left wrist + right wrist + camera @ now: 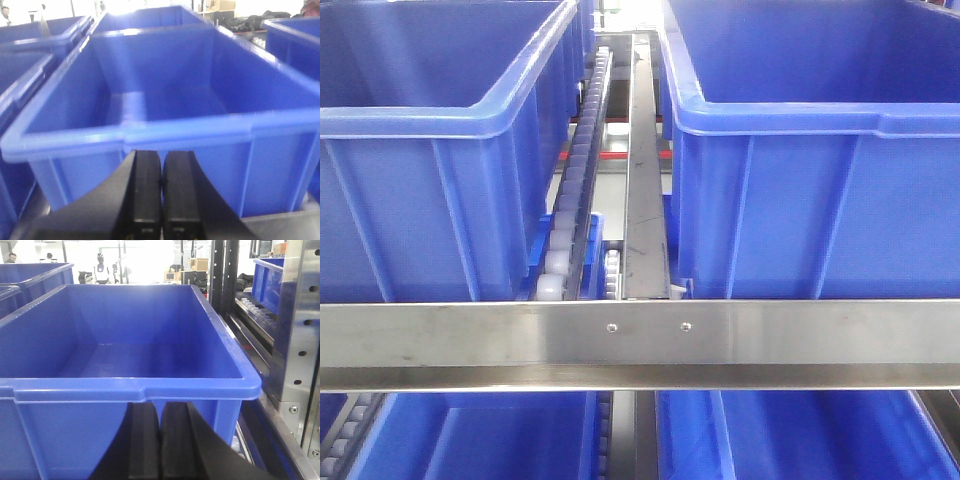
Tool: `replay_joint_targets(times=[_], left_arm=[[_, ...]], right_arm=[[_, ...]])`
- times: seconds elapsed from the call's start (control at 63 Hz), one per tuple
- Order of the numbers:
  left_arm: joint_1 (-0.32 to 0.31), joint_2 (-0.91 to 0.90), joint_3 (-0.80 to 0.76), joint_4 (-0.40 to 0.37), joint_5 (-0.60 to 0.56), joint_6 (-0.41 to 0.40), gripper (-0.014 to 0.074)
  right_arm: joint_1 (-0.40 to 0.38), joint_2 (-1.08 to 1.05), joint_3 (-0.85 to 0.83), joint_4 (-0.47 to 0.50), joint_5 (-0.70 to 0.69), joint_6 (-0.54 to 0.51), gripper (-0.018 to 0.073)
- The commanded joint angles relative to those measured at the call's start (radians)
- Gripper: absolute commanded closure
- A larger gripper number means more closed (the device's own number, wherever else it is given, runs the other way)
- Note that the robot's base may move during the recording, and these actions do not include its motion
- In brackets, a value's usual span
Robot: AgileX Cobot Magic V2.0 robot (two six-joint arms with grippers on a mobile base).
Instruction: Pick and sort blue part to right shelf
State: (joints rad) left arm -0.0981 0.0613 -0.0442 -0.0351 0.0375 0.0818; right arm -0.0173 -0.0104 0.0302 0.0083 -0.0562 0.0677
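While closed, both end effectors (161, 195) (160, 440).

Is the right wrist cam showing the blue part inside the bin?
No: the bin interior is bare blue plastic, and the right gripper fingers are closed on nothing.

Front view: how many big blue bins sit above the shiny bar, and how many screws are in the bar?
Blue bins: 2
Screws: 2
Total: 4
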Motion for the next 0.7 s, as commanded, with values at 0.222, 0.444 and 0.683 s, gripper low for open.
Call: replay_joint_targets(times=[0.222,0.444,0.683], left_arm=[[0.05,-0.086,0.074,-0.019,-0.101,-0.021,0.0461],[0.05,-0.086,0.074,-0.02,-0.077,-0.044,0.0461],[0.05,-0.086,0.074,-0.02,-0.06,-0.07,0.0461]], right_arm=[[0.003,-0.021,-0.021,-0.008,-0.091,-0.003,0.0503],[0.003,-0.021,-0.021,-0.008,-0.091,-0.003,0.0503],[0.003,-0.021,-0.021,-0.008,-0.091,-0.003,0.0503]])
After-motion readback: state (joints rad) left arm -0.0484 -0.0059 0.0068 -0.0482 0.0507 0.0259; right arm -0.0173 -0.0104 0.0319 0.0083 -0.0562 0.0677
